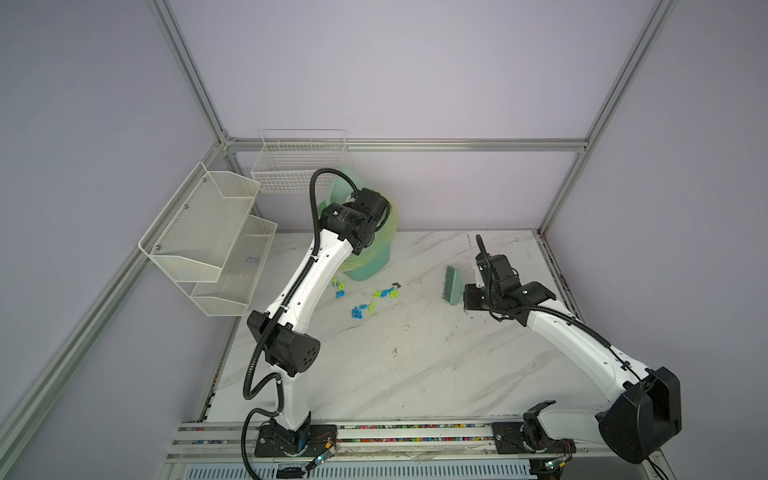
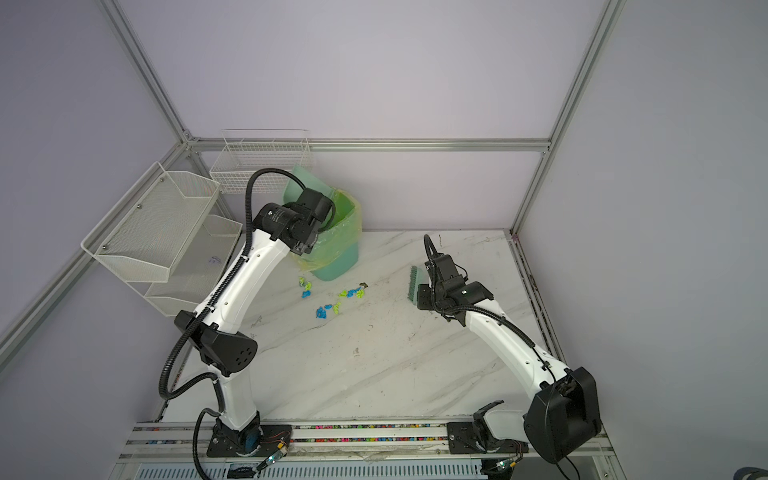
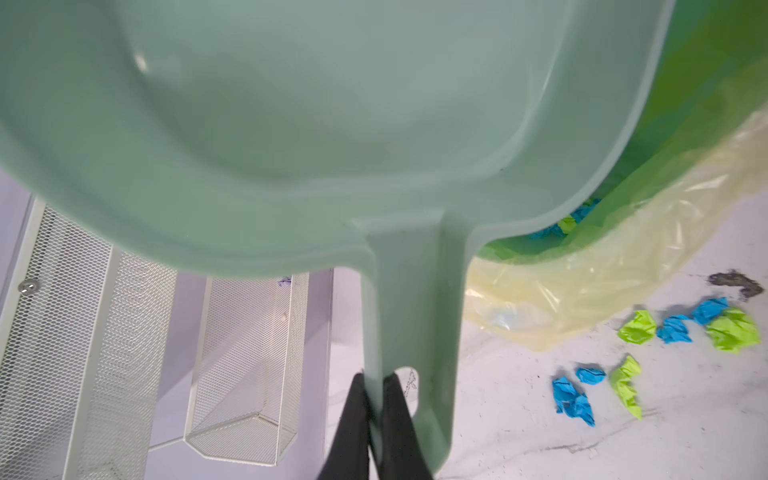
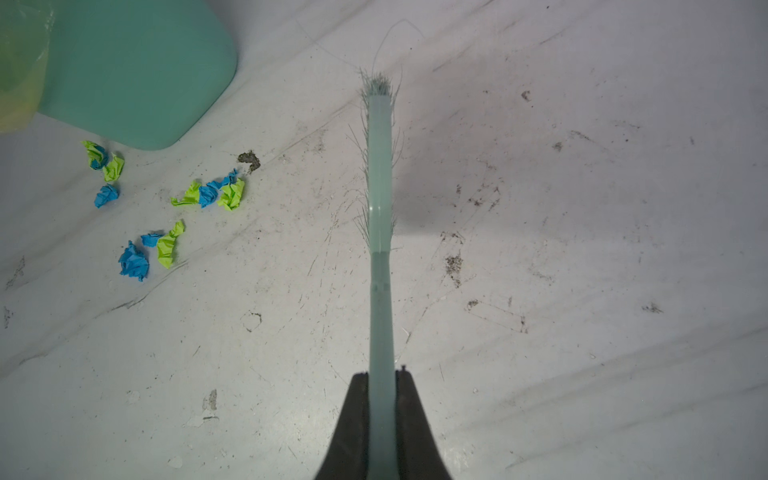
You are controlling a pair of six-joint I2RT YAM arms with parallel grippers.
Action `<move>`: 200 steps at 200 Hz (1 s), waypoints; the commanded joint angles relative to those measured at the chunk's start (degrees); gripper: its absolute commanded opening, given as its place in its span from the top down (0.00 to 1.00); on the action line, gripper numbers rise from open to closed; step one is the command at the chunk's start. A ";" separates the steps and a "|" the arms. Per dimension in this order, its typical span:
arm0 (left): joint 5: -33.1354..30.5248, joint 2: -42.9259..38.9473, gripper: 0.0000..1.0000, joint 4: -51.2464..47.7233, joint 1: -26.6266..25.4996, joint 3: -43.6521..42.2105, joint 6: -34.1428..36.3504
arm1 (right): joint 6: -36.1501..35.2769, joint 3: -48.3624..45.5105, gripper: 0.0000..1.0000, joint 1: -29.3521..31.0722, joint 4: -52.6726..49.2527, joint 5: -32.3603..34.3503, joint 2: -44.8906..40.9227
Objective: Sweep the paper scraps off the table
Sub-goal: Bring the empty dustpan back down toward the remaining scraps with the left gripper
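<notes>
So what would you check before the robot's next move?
1. Left gripper shut on the pale green plastic dustpan's handle: ok.
2. Right gripper shut on the pale green bristle brush: ok.
3. Dustpan emptied over the teal plastic bin with yellow liner: cannot tell.
4. Crumpled blue and lime paper scraps off the white marble table: not ok, several lie beside the bin.
5. Brush apart from scraps: ok.

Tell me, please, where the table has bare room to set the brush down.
The table is bare across its near half, up from the front rail. Another bare strip lies behind the brush, along the far edge. It is crowded where the paper scraps lie, in front of the bin, beside the left arm.
</notes>
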 commanded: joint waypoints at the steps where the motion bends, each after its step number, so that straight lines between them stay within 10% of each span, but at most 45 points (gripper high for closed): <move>1: 5.56 -5.20 1.00 0.02 -0.27 -0.59 -2.61 | 1.75 2.08 1.00 0.09 3.18 -2.42 0.45; 200: 29.17 -27.40 1.00 9.53 -0.49 -30.15 -3.75 | 17.66 10.55 1.00 9.13 22.88 -10.83 16.19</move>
